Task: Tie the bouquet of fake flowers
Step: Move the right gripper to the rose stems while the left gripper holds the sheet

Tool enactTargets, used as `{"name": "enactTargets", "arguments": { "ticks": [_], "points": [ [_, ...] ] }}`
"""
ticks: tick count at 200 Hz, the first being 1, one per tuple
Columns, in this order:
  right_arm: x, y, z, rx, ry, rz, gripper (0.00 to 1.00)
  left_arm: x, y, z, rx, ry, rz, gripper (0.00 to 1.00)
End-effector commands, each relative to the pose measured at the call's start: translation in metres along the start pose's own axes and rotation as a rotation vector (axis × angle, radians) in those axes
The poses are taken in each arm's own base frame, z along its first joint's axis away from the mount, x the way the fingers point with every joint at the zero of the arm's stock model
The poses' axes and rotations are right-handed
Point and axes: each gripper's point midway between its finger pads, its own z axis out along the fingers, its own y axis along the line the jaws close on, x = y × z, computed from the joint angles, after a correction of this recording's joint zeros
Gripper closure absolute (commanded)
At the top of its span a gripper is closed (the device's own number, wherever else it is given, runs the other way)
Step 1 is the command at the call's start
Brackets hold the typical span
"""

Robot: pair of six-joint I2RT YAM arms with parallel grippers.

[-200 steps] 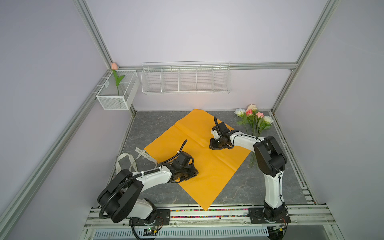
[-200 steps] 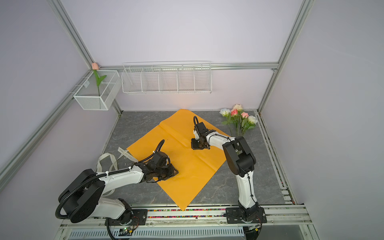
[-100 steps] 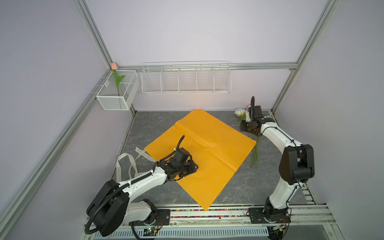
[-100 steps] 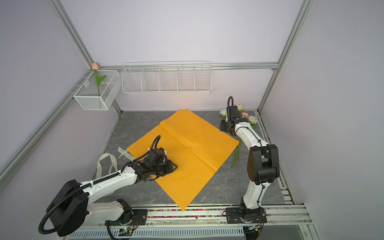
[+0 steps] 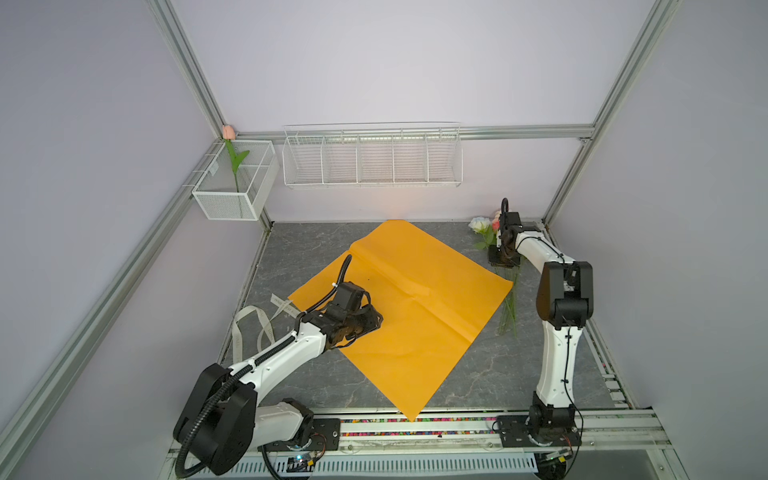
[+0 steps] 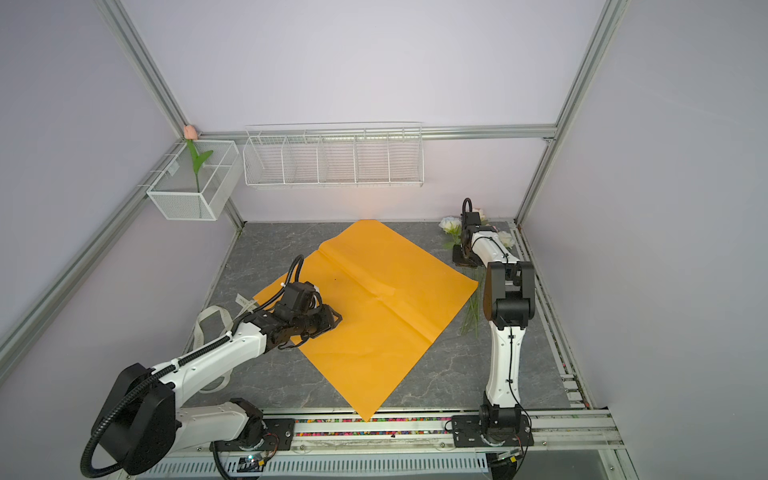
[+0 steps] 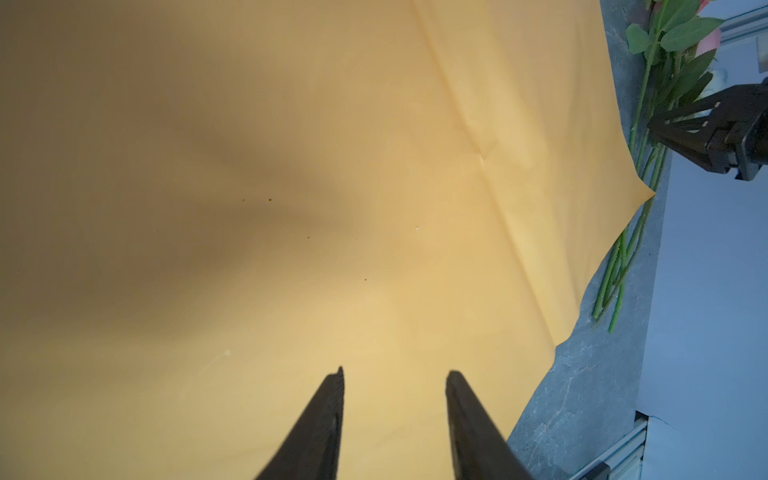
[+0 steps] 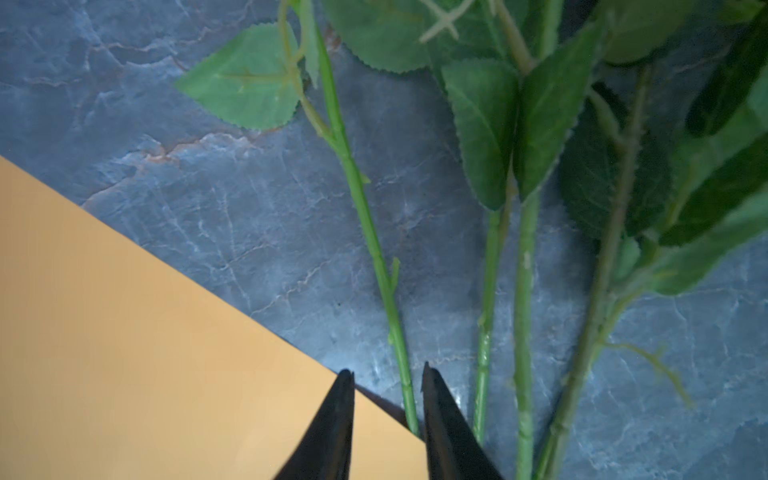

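Bouquet of fake flowers lies flat at far R of the grey table: white, pale-blue & pink blooms toward the back wall, thin green leafy stems toward the front, squeezed btwn the side rail and the R corner of the orange wrapping paper. R gripper is low over the stems, jaws apart w/ one stem running btwn them, unpinched; L gripper is over the paper, jaws apart, empty. Bare table shows front-R & back-L of the paper.

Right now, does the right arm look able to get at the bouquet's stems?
Probably yes. Its jaws stand open just over the green stems, with one stem between them. The orange wrapping paper leaves most of the stems uncovered, and nothing else lies across them.
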Motion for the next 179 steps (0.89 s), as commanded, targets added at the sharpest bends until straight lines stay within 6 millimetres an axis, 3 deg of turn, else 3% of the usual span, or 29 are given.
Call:
{"name": "enactTargets", "arguments": {
  "ticks": [1, 25, 74, 114, 142, 161, 179],
  "points": [
    [0.003, -0.005, 0.006, 0.033, 0.044, -0.055, 0.68, 0.0, -0.003, 0.003, -0.013, 0.037, 0.02, 0.58],
    [-0.002, -0.007, 0.012, 0.048, 0.043, -0.073, 0.68, 0.003, -0.003, 0.008, -0.018, 0.073, 0.027, 0.58],
    [0.007, -0.002, 0.034, 0.03, 0.099, -0.091, 0.7, 0.005, 0.002, 0.01, -0.032, 0.076, 0.027, 0.58],
    [0.011, -0.002, 0.035, 0.026, 0.111, -0.094, 0.86, 0.014, 0.017, 0.017, -0.063, 0.095, 0.017, 0.59],
    [-0.007, -0.002, -0.002, 0.024, 0.041, -0.088, 0.94, 0.028, 0.027, 0.024, -0.061, 0.123, -0.011, 0.58],
    [-0.026, -0.01, -0.052, 0.06, -0.057, -0.081, 0.94, 0.034, 0.033, 0.025, -0.062, 0.135, -0.023, 0.58],
    [-0.033, -0.018, -0.088, 0.098, -0.111, -0.108, 0.94, 0.038, 0.038, 0.027, -0.072, 0.14, -0.031, 0.59]
  ]
}}
